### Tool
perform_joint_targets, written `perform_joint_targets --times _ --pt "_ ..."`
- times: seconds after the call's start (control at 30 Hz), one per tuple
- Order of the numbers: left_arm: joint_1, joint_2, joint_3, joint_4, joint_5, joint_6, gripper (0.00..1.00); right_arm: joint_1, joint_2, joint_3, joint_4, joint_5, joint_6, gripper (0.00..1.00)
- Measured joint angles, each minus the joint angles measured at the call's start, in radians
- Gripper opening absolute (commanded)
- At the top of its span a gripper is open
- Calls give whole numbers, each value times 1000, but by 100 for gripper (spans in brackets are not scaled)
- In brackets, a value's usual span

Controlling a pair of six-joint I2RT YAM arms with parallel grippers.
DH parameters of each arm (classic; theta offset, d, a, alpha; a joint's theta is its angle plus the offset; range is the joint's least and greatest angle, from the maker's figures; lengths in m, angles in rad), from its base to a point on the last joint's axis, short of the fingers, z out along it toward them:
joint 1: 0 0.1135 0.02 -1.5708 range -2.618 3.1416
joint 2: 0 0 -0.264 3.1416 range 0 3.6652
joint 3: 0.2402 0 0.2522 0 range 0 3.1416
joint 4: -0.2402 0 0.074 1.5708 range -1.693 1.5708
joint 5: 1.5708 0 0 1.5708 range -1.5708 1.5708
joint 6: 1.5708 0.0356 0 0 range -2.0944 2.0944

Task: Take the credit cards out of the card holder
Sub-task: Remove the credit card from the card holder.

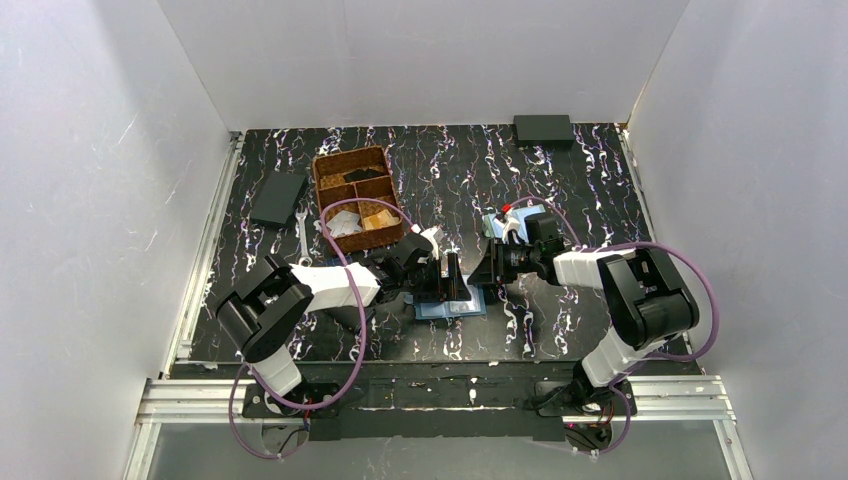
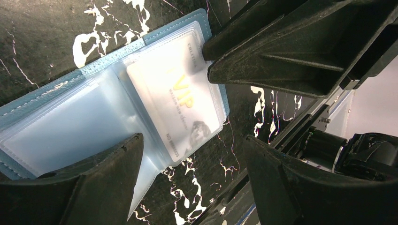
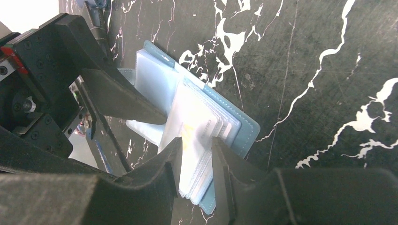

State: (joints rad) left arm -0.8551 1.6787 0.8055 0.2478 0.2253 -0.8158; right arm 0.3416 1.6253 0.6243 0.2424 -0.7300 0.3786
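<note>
The steel-blue card holder lies open on the black marbled table between my two arms. A whitish credit card with gold lettering sits in the top clear pocket of its right page. My right gripper is part open at the fanned edge of the pocket leaves, that card among them. My left gripper is open. One of its fingers rests on the left page and the other stands over bare table.
A brown wicker tray with compartments holding small items stands at the back left. A black wallet lies left of it and a wrench below it. A black box sits at the far edge. White walls enclose the table.
</note>
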Motion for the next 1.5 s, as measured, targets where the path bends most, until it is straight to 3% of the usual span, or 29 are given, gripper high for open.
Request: perform_joint_targets --times 1.07,1.33,1.5 --pt "0 16 15 3 6 -10 79 48 19 -14 187 -204 169 38" --pt "-3 5 1 5 10 -13 78 56 34 -13 228 -215 195 55" --pt "-16 -23 -30 3 22 -14 75 94 62 0 261 -240 223 55"
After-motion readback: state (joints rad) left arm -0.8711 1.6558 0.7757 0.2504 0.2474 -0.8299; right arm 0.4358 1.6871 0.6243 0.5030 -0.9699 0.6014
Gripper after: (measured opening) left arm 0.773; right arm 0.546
